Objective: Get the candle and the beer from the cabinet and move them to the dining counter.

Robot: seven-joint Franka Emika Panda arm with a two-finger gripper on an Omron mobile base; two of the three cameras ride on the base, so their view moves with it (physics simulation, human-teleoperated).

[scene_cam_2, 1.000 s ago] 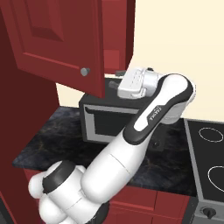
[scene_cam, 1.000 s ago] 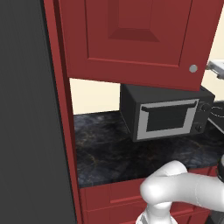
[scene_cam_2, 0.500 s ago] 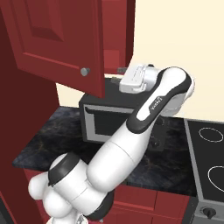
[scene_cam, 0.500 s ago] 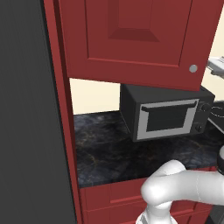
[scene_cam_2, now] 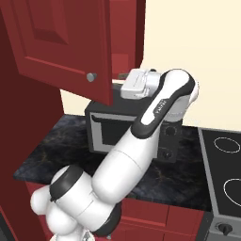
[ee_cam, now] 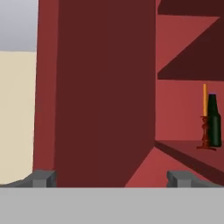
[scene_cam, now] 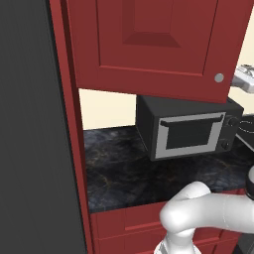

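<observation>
Standing upright on the cabinet shelf, the candle touches the beer. The hand gapes open, empty, well apart from both.

1. A black microwave with a silver-framed door stands on the tabletop, its door shut and two round knobs at the right of its front.
2. The tabletop is a black marble-look slab with faint brown veins; flat red drawer fronts run below its edge.
3. A cream wall shows behind the microwave.
4. A tall dark grey panel fills the left side of the left base view.
5. In the right base view a black stovetop with white ring marks lies just right of the tabletop, with a knob on its front.
</observation>
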